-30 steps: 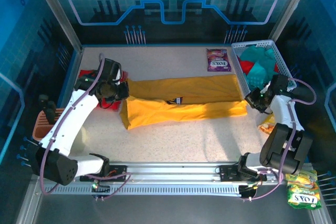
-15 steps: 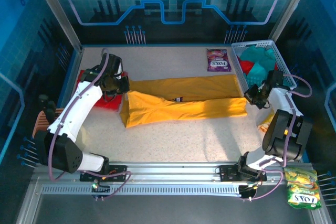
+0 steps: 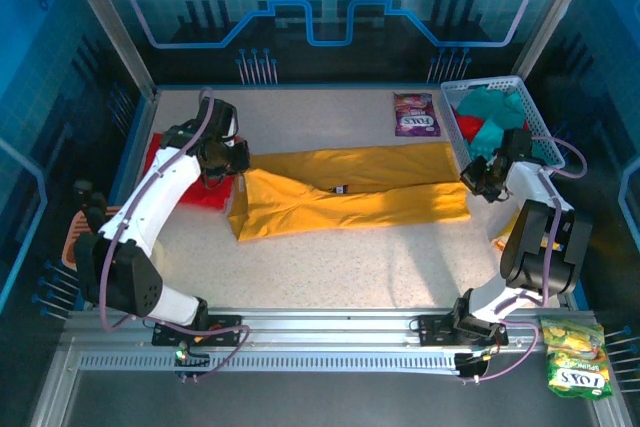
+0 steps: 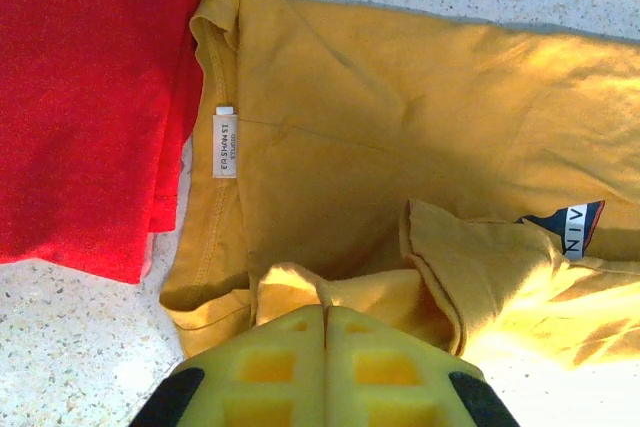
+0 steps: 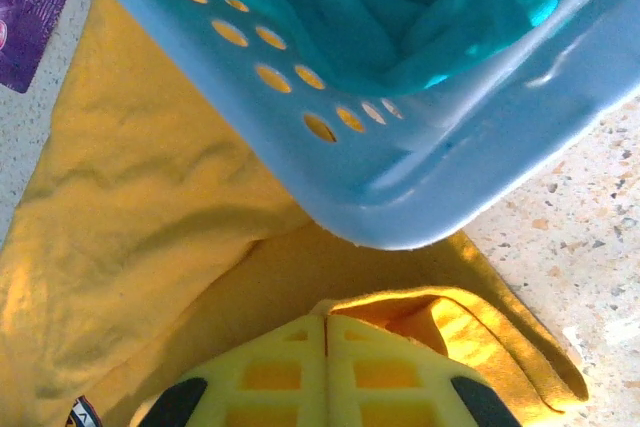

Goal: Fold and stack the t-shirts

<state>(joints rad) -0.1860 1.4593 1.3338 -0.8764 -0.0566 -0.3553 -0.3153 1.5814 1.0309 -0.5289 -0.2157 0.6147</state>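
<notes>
Clamping left fingers (image 4: 265,372) shut on mustard tee (image 3: 350,197) fold at its 9 o'clock end, just beside red tee (image 4: 90,97). Pinching hem with right fingers (image 5: 385,377) at 3 o'clock end, by basket (image 3: 533,117) corner. Lying stretched across worktop (image 3: 330,277) centre.

Purple snack packet (image 3: 416,114) on speckled beige tabletop (image 3: 350,257), just left of pale-blue perforated plastic basket (image 3: 480,84); yellow-green FOX'S packet (image 3: 575,357) at near-right corner.
</notes>
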